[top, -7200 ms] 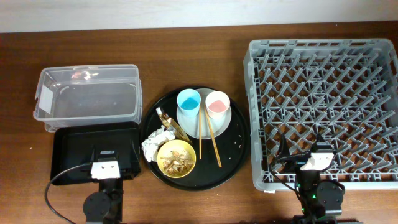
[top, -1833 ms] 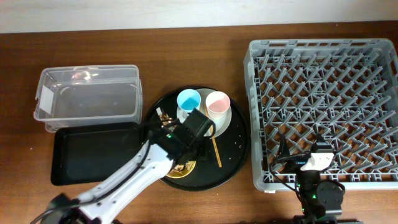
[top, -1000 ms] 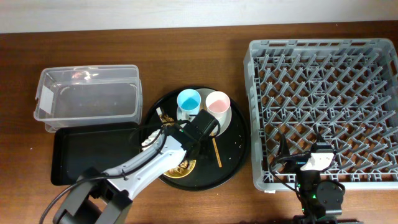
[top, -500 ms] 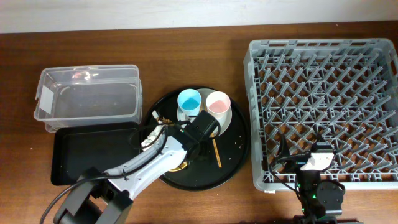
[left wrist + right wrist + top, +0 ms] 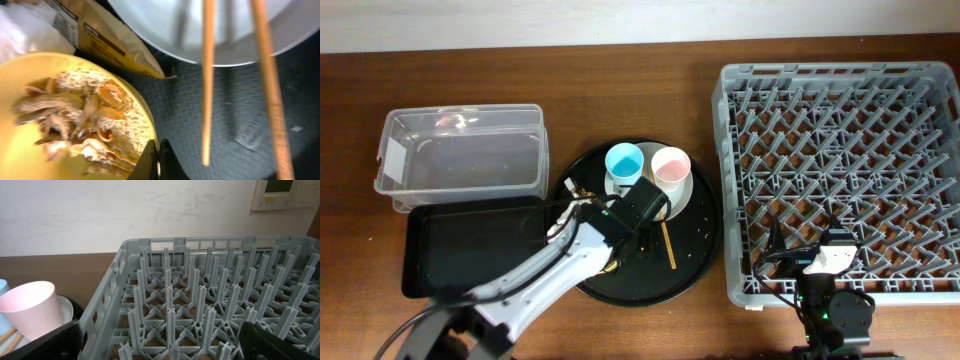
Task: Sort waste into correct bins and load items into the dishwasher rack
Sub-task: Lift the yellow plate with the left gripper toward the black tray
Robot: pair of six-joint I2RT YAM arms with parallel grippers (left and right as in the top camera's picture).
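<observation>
The small yellow bowl [image 5: 35,67] holds tan food scraps [image 5: 75,115] with rice grains. My left gripper [image 5: 156,157] is shut on its right rim, one finger inside and one outside. Overhead, the left arm covers most of the bowl [image 5: 610,268]. Beside it lie the gold wrapper [image 5: 100,40] and a white tissue [image 5: 22,30]. Two chopsticks [image 5: 207,75] rest across the grey-white plate [image 5: 165,30]. The blue cup [image 5: 623,160] and pink cup [image 5: 670,165] stand on the plate. My right gripper [image 5: 162,350] is open at the near edge of the dishwasher rack [image 5: 840,170], holding nothing.
The round black tray [image 5: 695,255] carries all the dishes. The clear tub [image 5: 460,150] sits at the far left, with the shallow black tray [image 5: 460,245] in front of it. The left arm stretches from the table's front left across the black tray's corner.
The left arm came in over the round tray, and in the last second its jaws closed on the yellow bowl's rim. The right arm has not moved.
</observation>
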